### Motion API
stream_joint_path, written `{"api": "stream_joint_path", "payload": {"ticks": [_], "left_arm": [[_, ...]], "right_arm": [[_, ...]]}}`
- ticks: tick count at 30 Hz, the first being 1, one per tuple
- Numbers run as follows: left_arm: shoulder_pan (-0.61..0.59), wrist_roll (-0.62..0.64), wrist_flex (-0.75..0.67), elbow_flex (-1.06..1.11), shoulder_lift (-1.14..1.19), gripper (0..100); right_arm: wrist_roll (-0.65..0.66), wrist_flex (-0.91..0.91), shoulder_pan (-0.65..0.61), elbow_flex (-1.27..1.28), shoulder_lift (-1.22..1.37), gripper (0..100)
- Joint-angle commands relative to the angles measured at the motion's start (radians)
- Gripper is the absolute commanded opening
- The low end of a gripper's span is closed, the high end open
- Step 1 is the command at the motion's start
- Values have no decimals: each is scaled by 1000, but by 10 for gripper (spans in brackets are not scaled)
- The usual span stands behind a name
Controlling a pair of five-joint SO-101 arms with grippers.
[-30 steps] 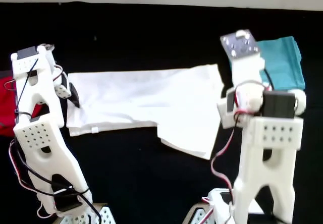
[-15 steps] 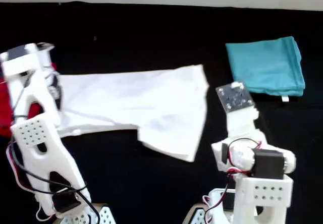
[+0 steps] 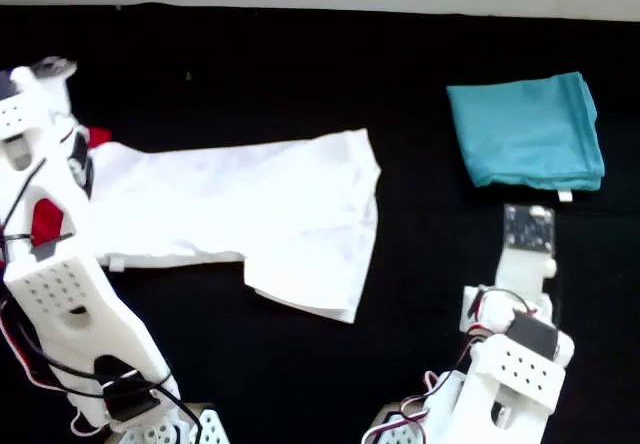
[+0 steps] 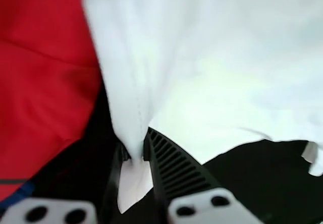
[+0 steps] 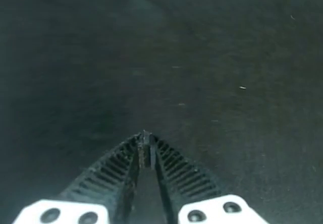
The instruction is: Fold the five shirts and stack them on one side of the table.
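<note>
Pinching a fold of the white shirt (image 4: 227, 57), the left gripper (image 4: 135, 151) has its jaws clamped on the cloth, which rises as a narrow ridge from between them. The red shirt (image 4: 45, 82) lies just beside that ridge, and a dark strip of table (image 4: 101, 133) shows between the two near the jaws.

From the high view, the white shirt (image 3: 250, 199) lies flat across the left and middle of the table (image 3: 250, 64). It forms a long band, and a wider flap at its right end hangs toward the near edge. The band's left end meets the left arm (image 3: 60, 284), which stands at the table's left edge with its gripper (image 3: 85, 169) at the cloth. The red shirt (image 3: 97, 136) peeks out at that same end, touching the white shirt's corner and partly hidden behind the arm.

The teal shirt (image 3: 525, 129) sits folded at the far right, well apart from the white shirt, with a small tag (image 3: 565, 196) at its near edge.

The right arm (image 3: 510, 354) sits low at the near right, on the near side of the teal shirt. The right gripper (image 5: 146, 141) is closed on nothing, its tips pressed together above bare black table (image 5: 202, 47).
</note>
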Motion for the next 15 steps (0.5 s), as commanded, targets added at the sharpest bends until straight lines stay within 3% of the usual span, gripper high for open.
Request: {"api": "stream_joint_path", "payload": {"ticks": [1, 8, 15], "left_arm": [[125, 37, 11, 74, -266, 9], [455, 121, 9, 148, -510, 9], [812, 126, -23, 147, -415, 9]], "right_arm": [[-14, -156, 71, 96, -12, 6], [-8, -367, 82, 300, -12, 6], [-8, -441, 82, 340, -12, 6]]}}
